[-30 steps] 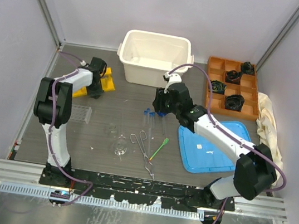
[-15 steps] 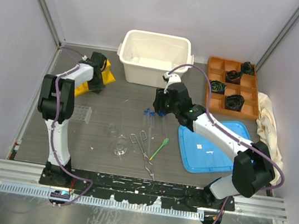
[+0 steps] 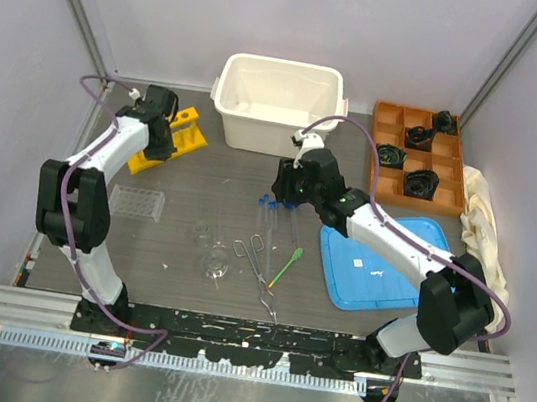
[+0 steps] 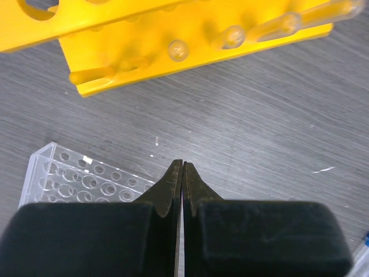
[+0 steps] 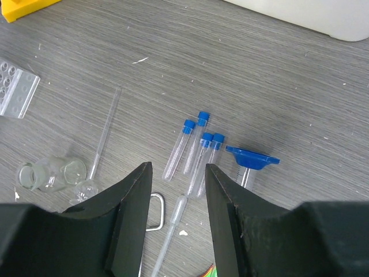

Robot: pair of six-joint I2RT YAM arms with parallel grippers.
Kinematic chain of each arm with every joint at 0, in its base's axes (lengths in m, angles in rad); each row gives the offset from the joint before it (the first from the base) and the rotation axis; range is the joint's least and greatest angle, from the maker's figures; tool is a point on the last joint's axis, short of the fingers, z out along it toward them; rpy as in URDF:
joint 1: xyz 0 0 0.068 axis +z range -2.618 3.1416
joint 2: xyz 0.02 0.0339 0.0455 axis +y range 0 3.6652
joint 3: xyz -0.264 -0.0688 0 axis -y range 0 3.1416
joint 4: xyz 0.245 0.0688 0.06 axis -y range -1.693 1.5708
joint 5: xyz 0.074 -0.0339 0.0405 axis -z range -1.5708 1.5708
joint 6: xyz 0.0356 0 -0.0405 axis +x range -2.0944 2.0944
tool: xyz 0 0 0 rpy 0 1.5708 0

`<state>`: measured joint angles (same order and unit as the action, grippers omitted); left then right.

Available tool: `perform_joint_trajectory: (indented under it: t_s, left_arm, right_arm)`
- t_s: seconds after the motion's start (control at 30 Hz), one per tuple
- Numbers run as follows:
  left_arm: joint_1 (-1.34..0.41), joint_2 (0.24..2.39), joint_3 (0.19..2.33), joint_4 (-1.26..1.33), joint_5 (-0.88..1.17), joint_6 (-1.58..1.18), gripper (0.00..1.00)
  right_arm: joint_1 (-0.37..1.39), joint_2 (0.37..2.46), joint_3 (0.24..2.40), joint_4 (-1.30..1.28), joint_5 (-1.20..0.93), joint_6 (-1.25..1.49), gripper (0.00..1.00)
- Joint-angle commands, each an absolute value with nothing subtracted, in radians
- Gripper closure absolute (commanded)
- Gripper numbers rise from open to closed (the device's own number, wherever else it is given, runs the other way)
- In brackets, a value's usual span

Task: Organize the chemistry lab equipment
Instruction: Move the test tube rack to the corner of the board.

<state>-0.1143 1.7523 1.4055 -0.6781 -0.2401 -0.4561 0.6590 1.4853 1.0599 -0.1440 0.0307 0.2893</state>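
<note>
While the right end effector (image 5: 177, 173) hangs half open with nothing between its jaws, four blue-capped test tubes (image 5: 196, 153) lie side by side on the desk (image 5: 300, 86) straight beneath it, caps pointing forward from the fingers. Just beside them, under the right-hand finger, the blue-based cylinder (image 5: 252, 158) lies on its side. The small clear glass flasks (image 5: 52, 173) lie well off past the other finger, near the clear plastic rack (image 5: 17, 86).

The tubes look light, thin-walled and smooth. I judge them fragile, and likely to roll or slip out of a hard pinch. They touch or nearly touch one another, so an outer tube seems the easiest to take first. A gentle grip across the barrel just below the cap should hold it, with the cap's lip as a stop against sliding.

The left end effector (image 4: 182, 164) is closed tight on nothing. The yellow rack (image 4: 190, 52) lies just ahead of its tips, with a few yellow pegs standing up from its base. A corner of the clear plastic rack shows close beside its left-hand finger.

No brand, label or writing can be read on any piece, and any marks on the cylinder are too faint to make out
</note>
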Motion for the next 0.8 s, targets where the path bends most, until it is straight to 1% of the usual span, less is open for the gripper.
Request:
perform_joint_trajectory:
  t_s: [0.0,0.27,0.47,0.77]
  left_arm:
    - [-0.095,1.783,1.411,-0.731,-0.311,-0.448,0.99]
    - [-0.036,1.817,1.401,-0.74,-0.301,-0.447,1.0]
    - [0.01,1.886,1.405,-0.707,-0.271,-0.453,1.0]
    - [0.034,1.999,1.516,-0.711,-0.262,-0.441,1.0]
  right_arm:
    - [0.656,1.415,1.049,-0.086,0.021,0.308,0.52]
    - [0.656,1.385,1.023,-0.08,0.03,0.314,0.52]
    - [0.656,1.377,1.015,-0.075,0.024,0.317,0.52]
    - [0.656,1.38,1.011,-0.076,0.034,0.315,0.52]
